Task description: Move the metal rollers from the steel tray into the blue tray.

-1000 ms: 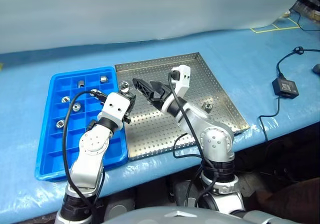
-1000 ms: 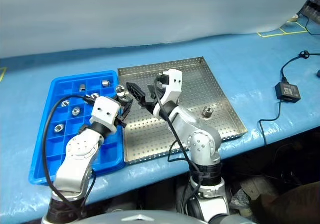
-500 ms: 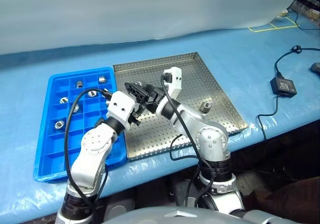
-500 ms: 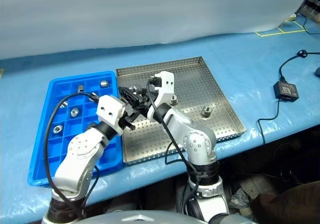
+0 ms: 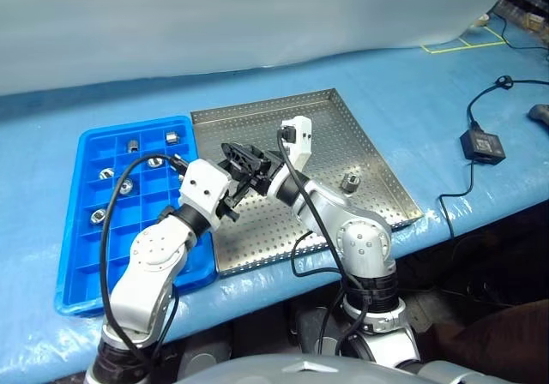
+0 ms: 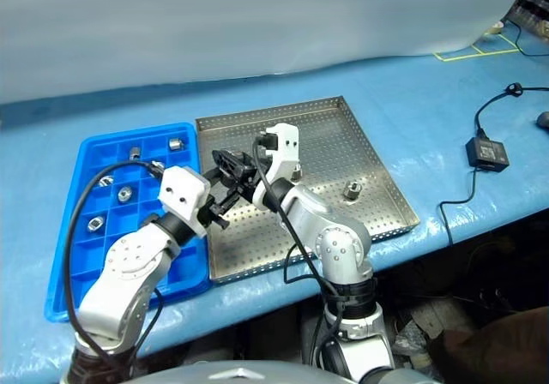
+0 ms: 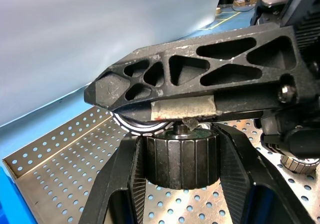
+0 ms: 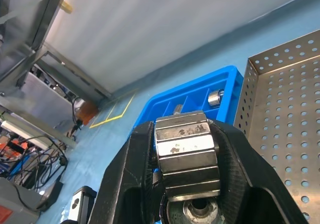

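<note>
My two grippers meet just above the left part of the steel tray [image 5: 369,148]. The left gripper [image 5: 233,197] is shut on a metal roller [image 7: 181,156], which stands upright between its fingers. My right gripper [image 5: 240,157] reaches in from the other side and is shut on a metal roller [image 8: 187,159] too, seemingly the same one. One of its fingers [image 7: 200,69] lies across the roller's top. Another roller [image 5: 350,181] stands on the steel tray's right half. The blue tray [image 5: 81,260] lies to the left, with several rollers [image 5: 172,136] in its far compartments.
A black power adapter [image 5: 483,146] with its cable lies on the blue table to the right of the steel tray. Yellow tape [image 5: 455,45] marks the far right corner. Both trays sit close to the table's front edge.
The right gripper's fingers have gone from open to shut on the roller. My left gripper has shifted a little to the right, toward the right gripper.
</note>
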`<action>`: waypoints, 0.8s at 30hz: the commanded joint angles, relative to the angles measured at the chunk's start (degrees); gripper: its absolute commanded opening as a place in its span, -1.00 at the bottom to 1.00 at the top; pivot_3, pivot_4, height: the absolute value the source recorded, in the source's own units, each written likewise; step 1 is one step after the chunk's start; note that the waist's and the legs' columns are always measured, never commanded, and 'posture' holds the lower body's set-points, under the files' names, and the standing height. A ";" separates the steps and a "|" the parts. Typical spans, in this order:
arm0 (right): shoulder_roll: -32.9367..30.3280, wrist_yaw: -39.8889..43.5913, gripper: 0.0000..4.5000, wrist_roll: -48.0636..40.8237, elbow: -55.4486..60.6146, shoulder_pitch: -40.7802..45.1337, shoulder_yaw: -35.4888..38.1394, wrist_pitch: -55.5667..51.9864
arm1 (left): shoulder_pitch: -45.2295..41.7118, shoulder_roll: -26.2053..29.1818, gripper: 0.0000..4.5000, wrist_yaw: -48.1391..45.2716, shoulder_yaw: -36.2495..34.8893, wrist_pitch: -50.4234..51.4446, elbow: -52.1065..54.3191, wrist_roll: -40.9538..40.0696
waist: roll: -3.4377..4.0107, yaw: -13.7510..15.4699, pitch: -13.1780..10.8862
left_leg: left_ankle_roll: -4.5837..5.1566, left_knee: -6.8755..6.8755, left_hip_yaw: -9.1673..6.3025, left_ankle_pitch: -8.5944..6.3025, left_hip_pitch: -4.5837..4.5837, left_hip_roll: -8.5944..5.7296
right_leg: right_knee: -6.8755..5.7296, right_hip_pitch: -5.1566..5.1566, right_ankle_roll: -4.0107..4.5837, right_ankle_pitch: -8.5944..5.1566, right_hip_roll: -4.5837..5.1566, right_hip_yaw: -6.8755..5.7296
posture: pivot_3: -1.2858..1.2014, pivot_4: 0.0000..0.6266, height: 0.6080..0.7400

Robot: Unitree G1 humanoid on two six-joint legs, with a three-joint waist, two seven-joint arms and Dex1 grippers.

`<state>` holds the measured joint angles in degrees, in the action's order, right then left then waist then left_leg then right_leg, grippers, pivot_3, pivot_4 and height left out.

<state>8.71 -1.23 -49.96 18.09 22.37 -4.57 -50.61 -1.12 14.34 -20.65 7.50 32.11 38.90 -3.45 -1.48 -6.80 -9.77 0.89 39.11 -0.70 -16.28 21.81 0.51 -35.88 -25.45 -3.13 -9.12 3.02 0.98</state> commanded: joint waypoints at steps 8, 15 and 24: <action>13.80 -21.07 -0.43 -32.41 -7.51 2.89 13.67 12.82 | 0.48 -4.32 -0.24 11.97 -4.66 -6.66 2.36 5.68 | 0.01 0.62 -0.01 | 0.01 -0.01 0.01 -0.01 0.02 -0.01 | 0.05 0.04 -0.03 0.02 -0.01 0.01 | -0.05 -0.52 1.00; 2.25 -18.35 -0.43 -25.51 -6.61 4.01 8.39 16.28 | 3.94 -10.52 -0.24 17.61 -14.47 1.82 5.40 1.09 | 0.05 0.41 -0.03 | 0.10 -0.03 0.15 -0.06 0.03 0.09 | 0.09 0.00 -0.20 0.11 -0.09 0.02 | -0.04 -0.52 1.00; -11.51 -4.31 -0.43 0.39 -2.83 1.12 -10.84 12.00 | 15.63 -10.76 -0.24 22.12 -25.27 14.56 15.78 2.89 | 0.04 1.75 -0.03 | 0.09 -0.04 0.14 -0.06 0.02 0.17 | 0.09 0.00 0.05 -0.05 -0.18 -0.04 | 0.04 -0.52 1.00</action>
<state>-2.78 -8.95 -52.57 12.43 23.09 -12.81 -38.64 13.50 3.57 0.53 -16.79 45.47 50.32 -1.65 -1.45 -5.05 -9.80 0.99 39.07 -0.56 -16.34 21.82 0.68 -35.79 -25.45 -3.05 -9.19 2.84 0.94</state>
